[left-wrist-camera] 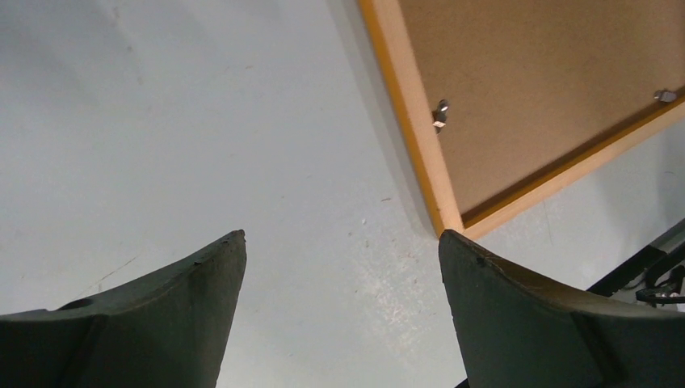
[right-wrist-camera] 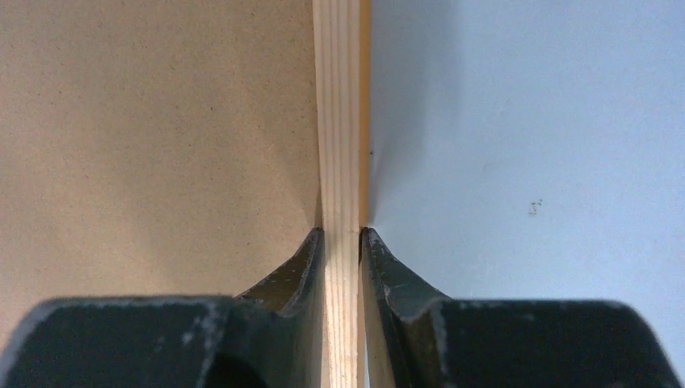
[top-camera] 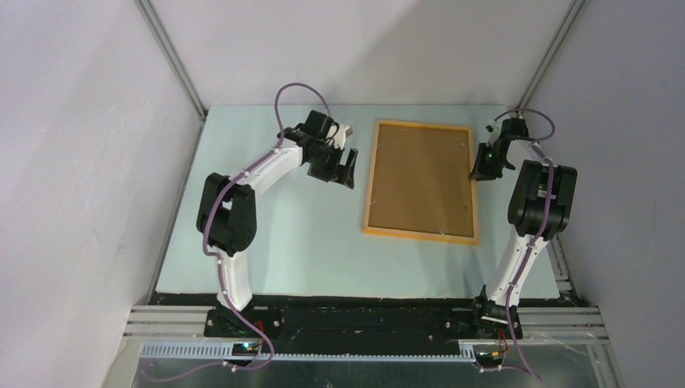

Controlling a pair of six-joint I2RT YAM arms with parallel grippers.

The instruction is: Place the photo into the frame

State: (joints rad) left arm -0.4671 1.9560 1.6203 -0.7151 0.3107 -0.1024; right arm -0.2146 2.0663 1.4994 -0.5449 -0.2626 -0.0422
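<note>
Right wrist view shows the right gripper [right-wrist-camera: 342, 234] pinching the frame [right-wrist-camera: 340, 113]. One dark fingertip [right-wrist-camera: 300, 260] presses the inner side of the rail and the other presses the outer side, so the pale wood strip runs straight up between them. The rail's top face shows fine lengthwise grain, and its outer side is orange-yellow. To the rail's inner side lies the brown backing board [right-wrist-camera: 153, 137], a flat, speckled, matte fibreboard that fills the frame's opening. To the outer side is the bare pale blue-green table [right-wrist-camera: 533, 121], which the frame rests on.

The left gripper [left-wrist-camera: 339, 238] is spread wide, with nothing between its two dark fingers [left-wrist-camera: 194, 307]. It hangs over the table just beside the frame and does not touch it. Two small metal tabs [left-wrist-camera: 441, 113] stand at the inner edge of the rails, over the board.

From the top external view, the frame is a thin orange-yellow rectangle lying flat in the right half of the table. Its long sides run from near edge to far edge, and its far rail is close to the table's far edge. The backing board sits inside it, so the brown back faces up. The right gripper holds the right long rail about midway along its length. The left gripper is to the left of the left long rail, about level with its middle.
</note>
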